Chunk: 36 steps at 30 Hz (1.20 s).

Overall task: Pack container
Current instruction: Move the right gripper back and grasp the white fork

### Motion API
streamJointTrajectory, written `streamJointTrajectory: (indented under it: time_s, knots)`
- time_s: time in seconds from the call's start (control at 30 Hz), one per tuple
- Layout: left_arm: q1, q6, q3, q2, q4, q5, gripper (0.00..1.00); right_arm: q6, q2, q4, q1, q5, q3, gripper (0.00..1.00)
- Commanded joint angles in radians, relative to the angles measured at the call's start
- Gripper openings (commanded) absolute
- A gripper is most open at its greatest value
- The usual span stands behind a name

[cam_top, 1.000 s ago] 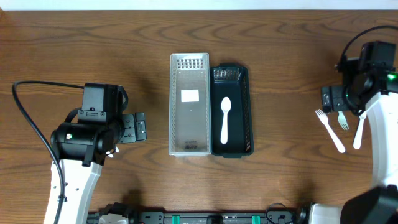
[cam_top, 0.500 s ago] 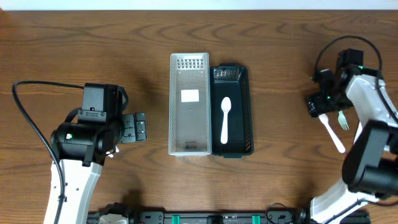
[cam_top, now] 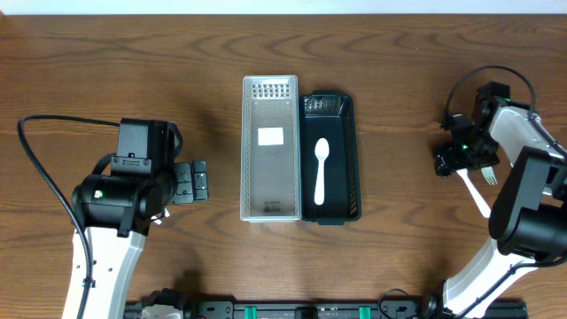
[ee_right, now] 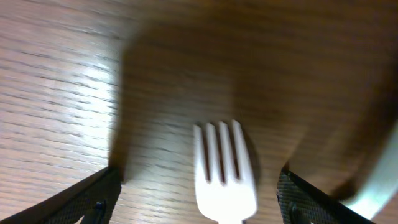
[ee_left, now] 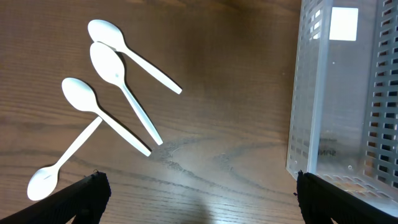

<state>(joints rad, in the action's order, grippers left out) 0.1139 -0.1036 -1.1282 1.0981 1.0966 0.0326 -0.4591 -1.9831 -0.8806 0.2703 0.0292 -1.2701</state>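
Note:
A clear perforated container point(cam_top: 269, 149) stands mid-table, with a black container point(cam_top: 330, 159) beside it on the right that holds one white spoon point(cam_top: 321, 168). In the right wrist view a white fork point(ee_right: 224, 168) lies flat on the wood between the fingers of my right gripper point(ee_right: 199, 202), which is open and does not touch it. Overhead, the right gripper point(cam_top: 452, 159) covers that fork's head, and its handle point(cam_top: 476, 197) sticks out. My left gripper point(ee_left: 198, 199) is open over bare wood. Several white spoons point(ee_left: 121, 90) lie ahead of it, left of the clear container point(ee_left: 348, 93).
A second white fork point(cam_top: 488, 174) lies just right of the first, close to the right arm. Overhead, the left gripper point(cam_top: 197, 182) sits left of the containers and the arm hides the spoons. A black cable point(cam_top: 40, 168) loops at the far left.
The right arm has swung in and come down over the fork's head, and its jaws have narrowed a little. The left arm has not moved.

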Motion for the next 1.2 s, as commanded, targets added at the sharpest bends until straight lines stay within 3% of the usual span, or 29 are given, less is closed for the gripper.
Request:
streamJointTrajectory:
  time_s: [0.0,0.33,0.5,0.7,0.9,1.07,1.17]
  knots:
    - [-0.004,0.013,-0.023,0.0,0.011,0.002,0.98,0.018,0.0,0.002,0.037,-0.013,0.035,0.83]
    - [-0.004,0.013,-0.023,0.0,0.018,0.002,0.98,0.017,0.0,0.018,0.043,-0.023,0.055,0.76]
    - [-0.004,0.013,-0.023,0.0,0.018,0.002,0.98,0.017,0.0,0.023,0.04,-0.023,0.055,0.58]
    - [-0.004,0.013,-0.023,0.0,0.018,0.002,0.98,0.017,0.0,0.029,0.036,-0.023,0.055,0.45]
    - [-0.004,0.013,-0.023,0.0,0.018,0.002,0.98,0.019,0.0,0.04,0.036,-0.023,0.055,0.32]
    - [-0.004,0.013,-0.023,0.0,0.018,0.002,0.98,0.048,0.0,0.054,0.036,-0.023,0.055,0.28]
    - [-0.004,0.013,-0.023,0.0,0.018,0.002,0.98,0.049,0.001,0.061,0.036,-0.023,0.055,0.2]
